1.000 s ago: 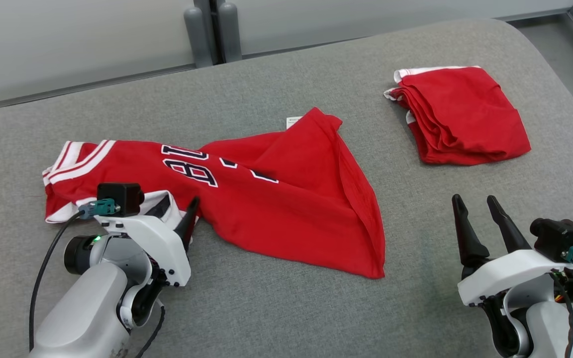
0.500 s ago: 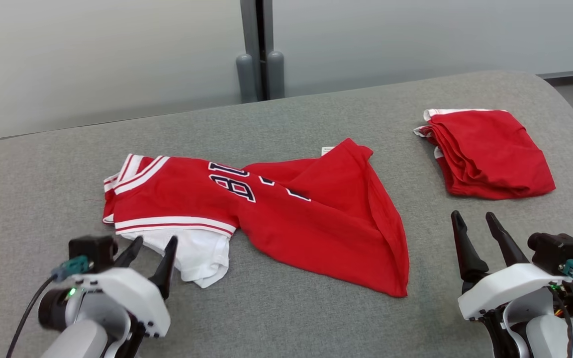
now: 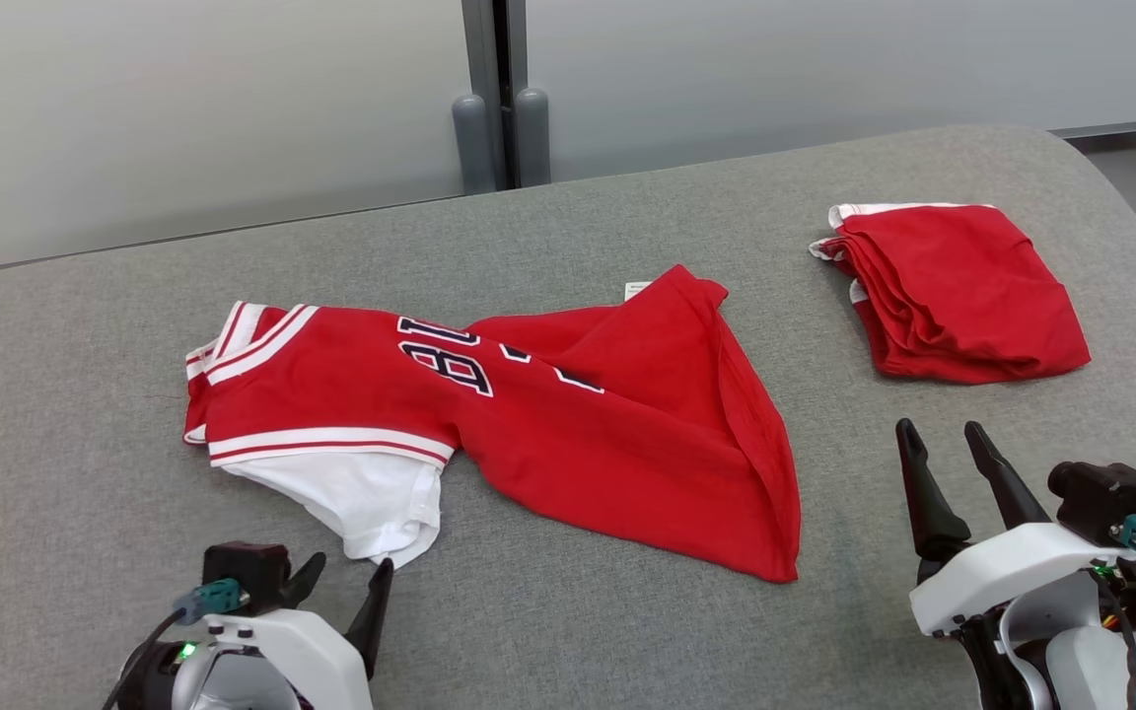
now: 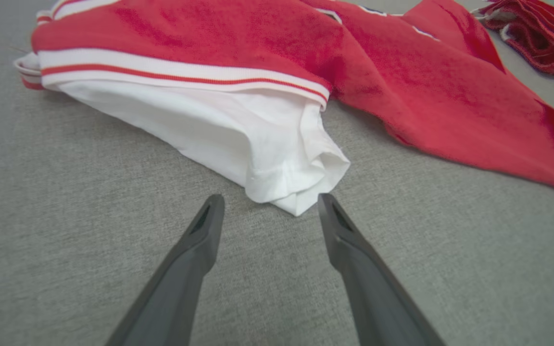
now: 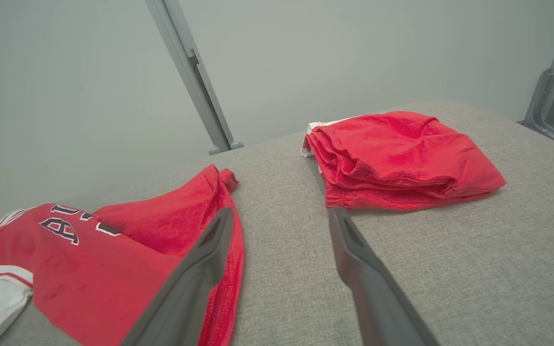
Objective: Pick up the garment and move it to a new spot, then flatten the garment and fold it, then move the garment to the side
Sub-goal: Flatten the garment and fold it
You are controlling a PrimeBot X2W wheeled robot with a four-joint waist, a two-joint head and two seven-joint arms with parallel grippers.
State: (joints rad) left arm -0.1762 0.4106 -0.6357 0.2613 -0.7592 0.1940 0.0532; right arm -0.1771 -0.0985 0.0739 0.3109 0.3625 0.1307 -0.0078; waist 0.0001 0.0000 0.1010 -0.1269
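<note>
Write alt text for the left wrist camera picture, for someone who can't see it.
The left tool, open, points at the end of a white sleeve on a crumpled red jersey lying on a grey surface. A second red garment, folded, sits at the top right.

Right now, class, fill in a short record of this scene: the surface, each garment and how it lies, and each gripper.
surface: grey padded table
jersey: red, unfolded and rumpled, mid-table
white sleeve: points toward the robot, its end between the left gripper's open fingertips
folded garment: red, far right, apart from the jersey
left gripper: open, holding nothing
right gripper: open, holding nothing, below the folded garment in the head view
</note>
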